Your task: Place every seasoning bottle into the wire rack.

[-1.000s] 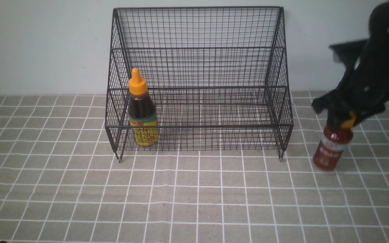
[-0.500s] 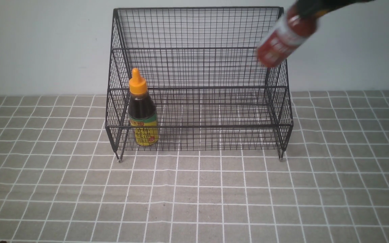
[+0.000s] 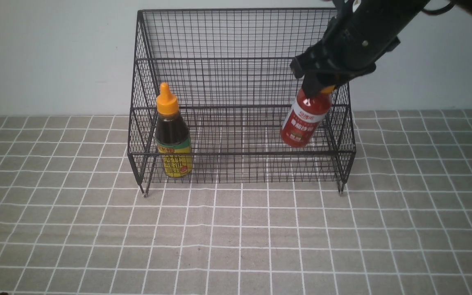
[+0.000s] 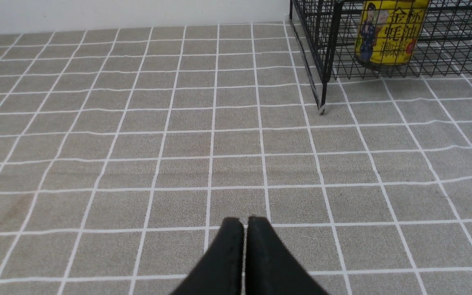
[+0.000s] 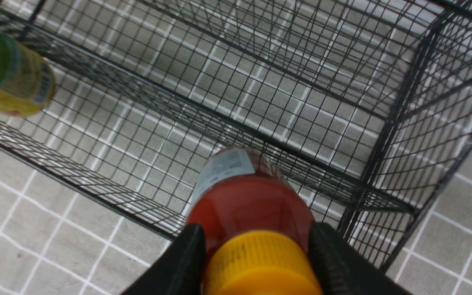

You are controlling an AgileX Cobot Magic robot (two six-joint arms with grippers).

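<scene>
The black wire rack (image 3: 240,61) stands at the back of the table. The dark brown bottle (image 3: 173,137) with a yellow-green label stands upright in its front left corner; it also shows in the left wrist view (image 4: 389,35) and the right wrist view (image 5: 8,73). My right gripper (image 3: 322,87) is shut on the neck of the red bottle (image 3: 305,121), holding it tilted in the air over the rack's right side. The right wrist view shows the red bottle (image 5: 244,200) between the fingers (image 5: 187,258). My left gripper (image 4: 244,223) is shut and empty, low over the cloth.
A grey cloth with white grid lines (image 3: 236,229) covers the table. A pale wall (image 3: 55,53) rises just behind the rack. The rack's front left foot (image 4: 322,108) shows in the left wrist view.
My right gripper lifted the red bottle from the cloth right of the rack, swung it high leftward, then lowered it into the rack's right side. The brown bottle has not moved.
</scene>
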